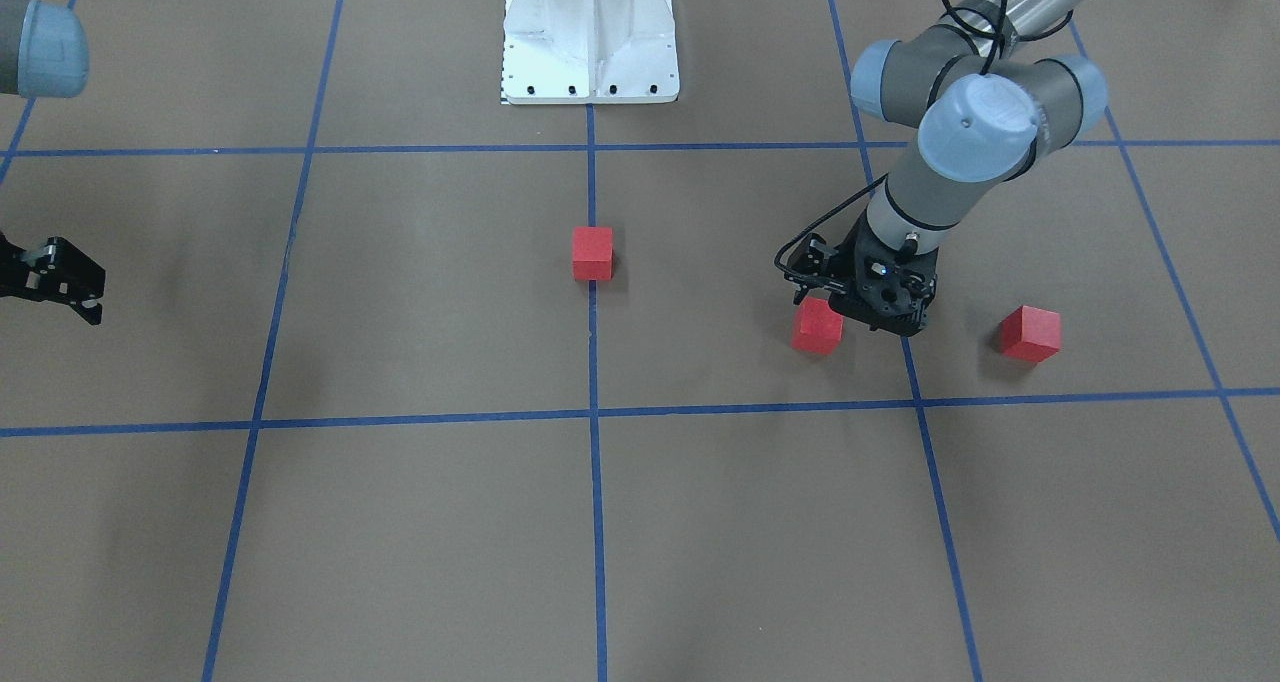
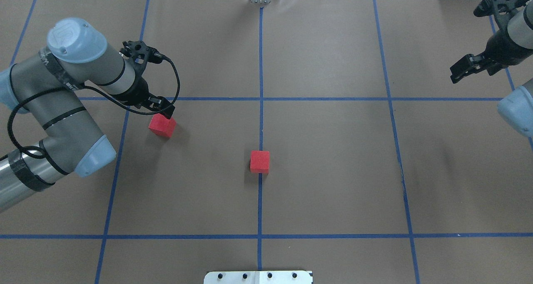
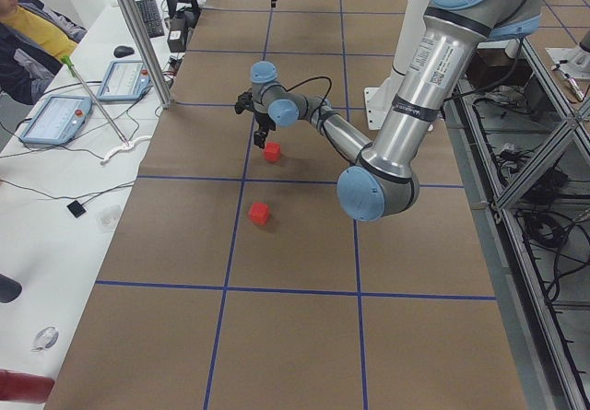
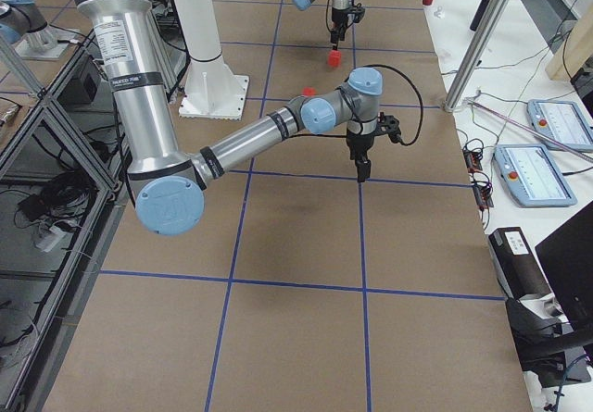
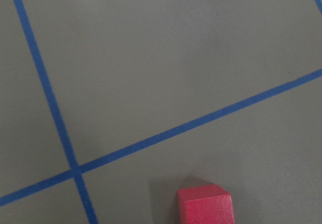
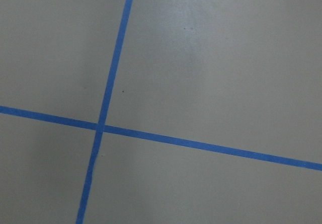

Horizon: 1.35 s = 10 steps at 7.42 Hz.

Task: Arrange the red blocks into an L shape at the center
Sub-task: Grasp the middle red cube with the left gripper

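Note:
One red block point(image 2: 260, 162) sits on the vertical blue tape line at the center point(image 2: 260, 130); it also shows in the front view point(image 1: 592, 253). A second red block point(image 2: 162, 125) lies on the table in the left central square. My left gripper point(image 2: 166, 112) hovers just above and beside it, its fingers wide apart and holding nothing. The left wrist view shows this block point(image 5: 205, 205) at the bottom edge. A third red block point(image 1: 1030, 333) lies further out on my left, hidden under my arm in the overhead view. My right gripper point(image 2: 454, 78) is open and empty, far out on the right.
The white robot base point(image 1: 590, 37) stands at the table's near edge. Blue tape lines point(image 6: 100, 126) divide the brown surface into squares. Operator consoles and cables lie beyond the table's far edge point(image 3: 55, 120).

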Tool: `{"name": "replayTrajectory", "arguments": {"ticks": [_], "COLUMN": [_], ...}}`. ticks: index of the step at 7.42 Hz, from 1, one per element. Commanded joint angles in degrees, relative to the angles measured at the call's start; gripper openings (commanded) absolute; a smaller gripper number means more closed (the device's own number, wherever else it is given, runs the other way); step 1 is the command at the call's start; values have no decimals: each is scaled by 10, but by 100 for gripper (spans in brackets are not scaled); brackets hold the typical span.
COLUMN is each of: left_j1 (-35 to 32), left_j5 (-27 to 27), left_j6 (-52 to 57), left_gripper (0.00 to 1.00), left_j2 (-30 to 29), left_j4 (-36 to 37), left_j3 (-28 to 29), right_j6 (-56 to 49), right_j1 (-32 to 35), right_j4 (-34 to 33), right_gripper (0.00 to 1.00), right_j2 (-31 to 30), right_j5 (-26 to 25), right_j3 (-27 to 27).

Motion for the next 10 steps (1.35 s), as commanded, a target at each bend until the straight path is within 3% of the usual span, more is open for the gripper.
{"name": "replayTrajectory", "arguments": {"ticks": [1,4,6,8,9,10], "left_j1": [11,17,19,19,19,19], "left_j5": [2,2,1,1,1,0], "left_j6": [-12,-16,-17,-19,-20,-20], "left_gripper": [99,98,74,34,19,12], "left_j2": [-18,-21,-21,-21,-23,-28], "left_j4": [-2,-3,-4,-3,-1,0], "left_j3": [42,59,66,65,61,59], "right_j6": [-8,-5,-5,-6,-7,-8], "right_j1": [4,4,3,3,3,4], "right_j4": [1,1,1,1,1,1], "right_gripper": [100,100,100,99,99,99], "right_j2": [-7,-8,-8,-8,-8,-8], "right_j5": [-1,-1,-2,-2,-2,-2], "right_j3": [0,0,0,0,0,-1]}}
